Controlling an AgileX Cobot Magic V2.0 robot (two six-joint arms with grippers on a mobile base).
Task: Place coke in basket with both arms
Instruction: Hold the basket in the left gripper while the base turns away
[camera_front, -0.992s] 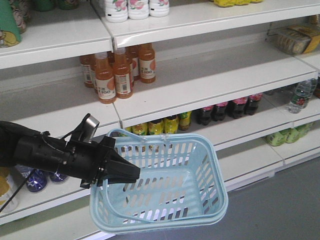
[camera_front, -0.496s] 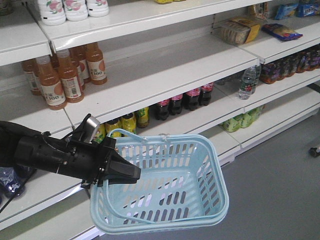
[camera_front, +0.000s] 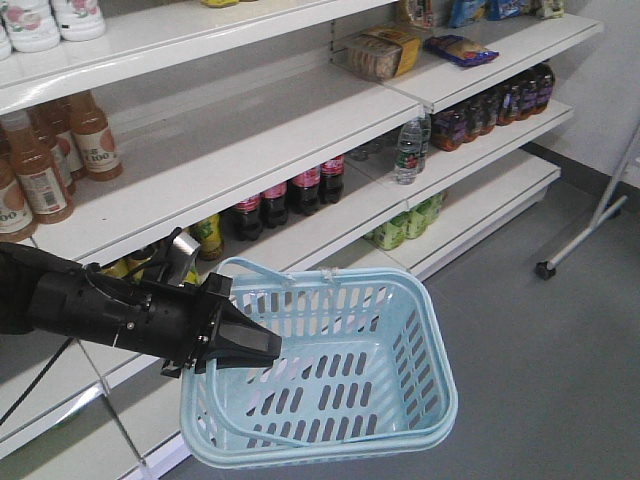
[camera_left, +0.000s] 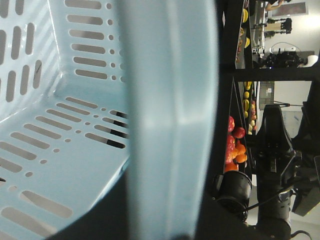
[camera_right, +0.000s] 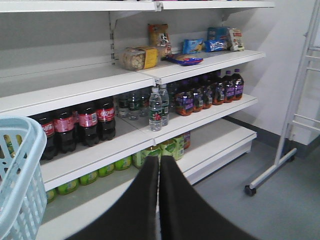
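Light blue plastic, glossy, moulded into the rectangular basket (camera_front: 340, 305): rounded corners, rows of upright slots through every wall, shorter slots through the bottom. Hangs in the air in front of the white shelves (camera_front: 300, 130), mouth up and tipped a little toward the front camera, long axis lying across that view from left to right. Carried by one short end only. Left pincer (camera_front: 262, 348), a matt black wedge on a black arm, clamped on the rim at the basket's left end, tip reaching over the edge to the inside. One thin loop handle (camera_front: 262, 268) arched above the far rim; a second lying low along the near wall. From the left wrist, little beyond a broad blurred rim band and the slotted inner walls.

Right pincer (camera_right: 159, 161): two smooth black fingers pressed together with only a hairline seam between them, aimed at the shelves, well apart from the basket corner at the left edge of that view. Dark cola bottles (camera_right: 75, 127) with red labels upright in a row on a middle shelf beyond the basket. Smooth grey floor (camera_front: 540, 380) below.
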